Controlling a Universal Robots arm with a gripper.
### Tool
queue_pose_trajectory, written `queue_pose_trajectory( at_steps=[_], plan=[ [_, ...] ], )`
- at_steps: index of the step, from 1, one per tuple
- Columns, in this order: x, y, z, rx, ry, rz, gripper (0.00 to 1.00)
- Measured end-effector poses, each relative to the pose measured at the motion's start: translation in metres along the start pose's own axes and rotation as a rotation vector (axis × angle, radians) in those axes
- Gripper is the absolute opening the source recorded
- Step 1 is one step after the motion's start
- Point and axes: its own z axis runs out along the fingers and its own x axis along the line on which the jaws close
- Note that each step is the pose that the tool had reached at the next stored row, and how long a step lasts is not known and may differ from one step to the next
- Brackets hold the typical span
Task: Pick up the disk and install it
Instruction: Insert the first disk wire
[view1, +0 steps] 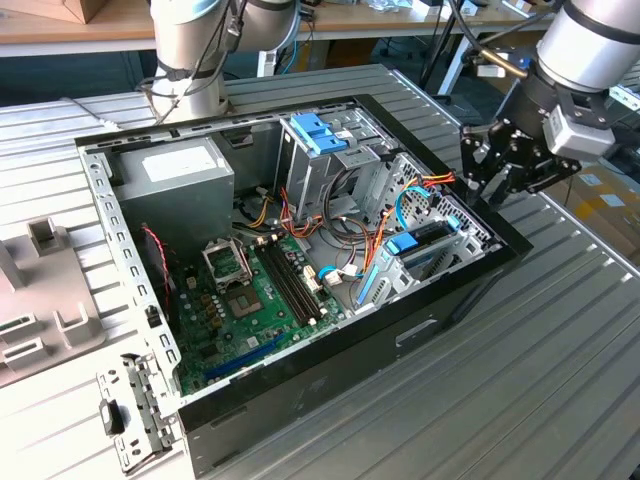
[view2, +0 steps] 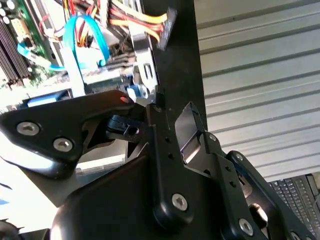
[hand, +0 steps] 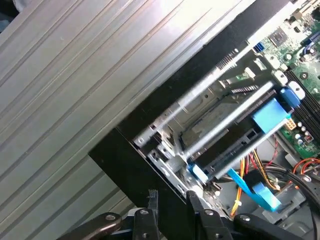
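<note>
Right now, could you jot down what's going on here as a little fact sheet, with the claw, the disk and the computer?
scene: open computer case lying on a ribbed metal table
disk: blue-railed drive sitting in the bay at the case's end on the exterior view's right, also seen in the first wrist view
claw: hovers just outside the case wall beside that bay, holding nothing
claw and disk: apart, not touching
other parts: motherboard, grey power supply, tall drive cage with a lighter blue bracket
</note>
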Motion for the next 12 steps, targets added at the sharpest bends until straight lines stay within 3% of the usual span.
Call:
queue_pose_trajectory(
  at_steps=[7,12],
  plan=[
    [-0.0199,-0.022,0.0008,-0.0013,0.0012,-0.003,0.36],
    [-0.021,-0.0257,0.0017,0.0001,-0.001,-0.029,0.36]
  ],
)
